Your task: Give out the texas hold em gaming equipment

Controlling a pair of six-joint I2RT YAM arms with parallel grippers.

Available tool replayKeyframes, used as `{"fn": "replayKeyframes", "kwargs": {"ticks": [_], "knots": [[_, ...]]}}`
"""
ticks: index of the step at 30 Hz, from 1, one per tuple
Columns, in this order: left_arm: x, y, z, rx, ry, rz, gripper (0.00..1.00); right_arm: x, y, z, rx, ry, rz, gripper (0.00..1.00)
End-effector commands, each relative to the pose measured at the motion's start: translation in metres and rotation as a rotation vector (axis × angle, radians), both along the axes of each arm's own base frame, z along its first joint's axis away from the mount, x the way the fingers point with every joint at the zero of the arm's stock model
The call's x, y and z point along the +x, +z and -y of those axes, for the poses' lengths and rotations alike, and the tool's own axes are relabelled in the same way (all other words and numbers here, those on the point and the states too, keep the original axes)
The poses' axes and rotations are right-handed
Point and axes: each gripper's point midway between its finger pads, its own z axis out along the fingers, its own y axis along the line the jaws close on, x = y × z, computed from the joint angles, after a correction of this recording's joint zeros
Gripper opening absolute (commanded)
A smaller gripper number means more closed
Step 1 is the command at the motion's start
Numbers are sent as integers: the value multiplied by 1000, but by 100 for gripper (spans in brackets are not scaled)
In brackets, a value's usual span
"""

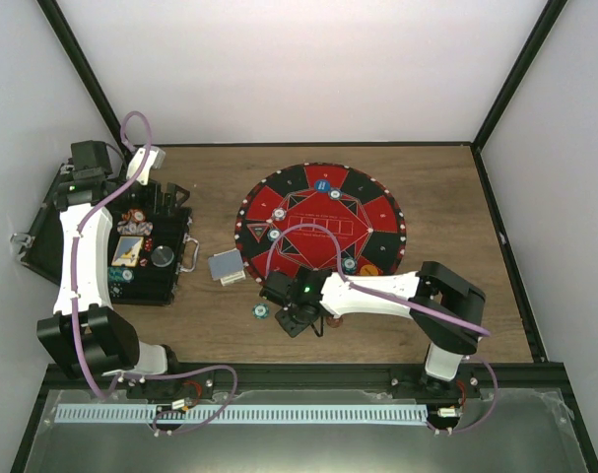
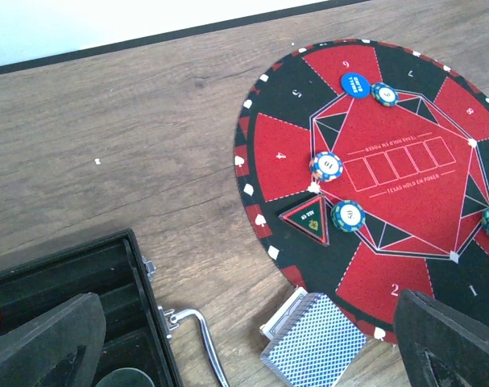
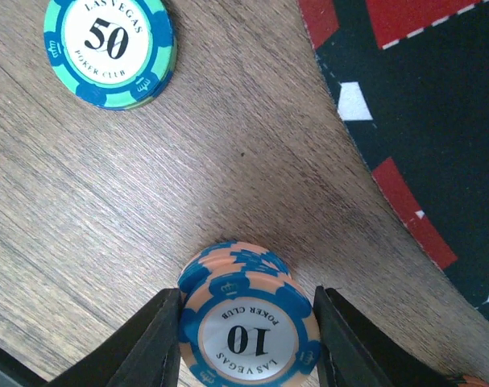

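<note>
My right tool [image 3: 246, 302] has its fingers [image 3: 151, 351] cut off at six o'clock. The same edge clips the lower rim of the stack of orange chips [image 3: 248, 322] they clamp, and I cannot count the chips in it. The green chip [image 3: 109, 50] is trimmed at twelve. From above I cannot make the stack out under that tool.

My left tool [image 2: 248, 298] shows only two dark, blurred fingers [image 2: 47, 343], at seven and five. The deck of cards [image 2: 312, 343] runs out at six, the mat [image 2: 276, 153] at three and the black case [image 2: 67, 256] at eight. Its contents include chips I can make out from above.
</note>
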Motion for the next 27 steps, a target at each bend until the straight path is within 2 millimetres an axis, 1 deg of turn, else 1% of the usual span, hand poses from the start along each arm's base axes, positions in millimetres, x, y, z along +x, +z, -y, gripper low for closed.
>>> {"fn": "replayKeyframes", "kwargs": {"ticks": [1,4,9,13,16,19,21,25,27], "knots": [[1,11,-2,10,0,30,100,2,19,-6,41,-1,29,28],[1,11,-2,11,1,29,100,3,23,-7,42,-3,34,21],[1,11,-3,12,4,28,100,5,34,-9,63,-7,47,14],[1,12,-2,11,2,28,100,9,46,-10,83,-14,58,13],[1,15,-2,13,1,36,100,24,58,-7,99,-34,80,13],[1,16,-2,13,-1,40,100,51,72,0,116,-75,110,13],[1,16,-2,12,0,39,100,76,82,7,121,-110,144,13],[2,15,-1,8,-4,39,100,140,106,27,142,-203,226,13],[3,16,-1,3,-7,39,100,175,114,39,148,-254,266,13]]}}
